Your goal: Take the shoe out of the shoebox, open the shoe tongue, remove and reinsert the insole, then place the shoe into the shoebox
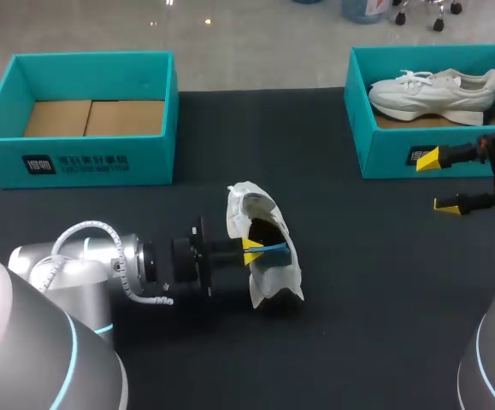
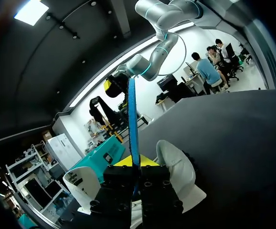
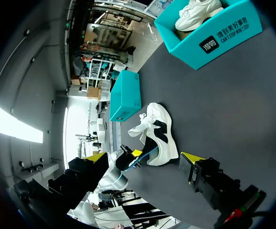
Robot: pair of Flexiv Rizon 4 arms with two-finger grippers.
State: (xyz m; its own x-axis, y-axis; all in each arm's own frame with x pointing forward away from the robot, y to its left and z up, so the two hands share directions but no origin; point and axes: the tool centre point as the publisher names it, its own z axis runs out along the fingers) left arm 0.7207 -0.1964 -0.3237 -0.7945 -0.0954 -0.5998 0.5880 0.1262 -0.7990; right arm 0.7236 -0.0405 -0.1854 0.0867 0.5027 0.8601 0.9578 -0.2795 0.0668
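Observation:
A white shoe [image 1: 266, 215] lies on the black table [image 1: 375, 282] near the middle, its opening turned toward my left arm. At that opening my left gripper [image 1: 251, 250] is shut on the thin blue insole [image 1: 274, 249]. In the left wrist view the insole [image 2: 133, 119] stands edge-on, straight out from between the yellow tips of the left gripper [image 2: 134, 162], with the shoe [image 2: 178, 169] just beyond. My right gripper [image 1: 440, 181] hangs open at the right, in front of the right box, with nothing in it. The right wrist view shows the shoe [image 3: 159, 136] ahead of its own gripper [image 3: 143, 157].
A teal shoebox [image 1: 85, 166] stands at the back left with only brown cardboard in it. At the back right a second teal shoebox [image 1: 384, 154] holds another white shoe [image 1: 431, 92]. Both boxes also show in the right wrist view [image 3: 126, 95] [image 3: 219, 40].

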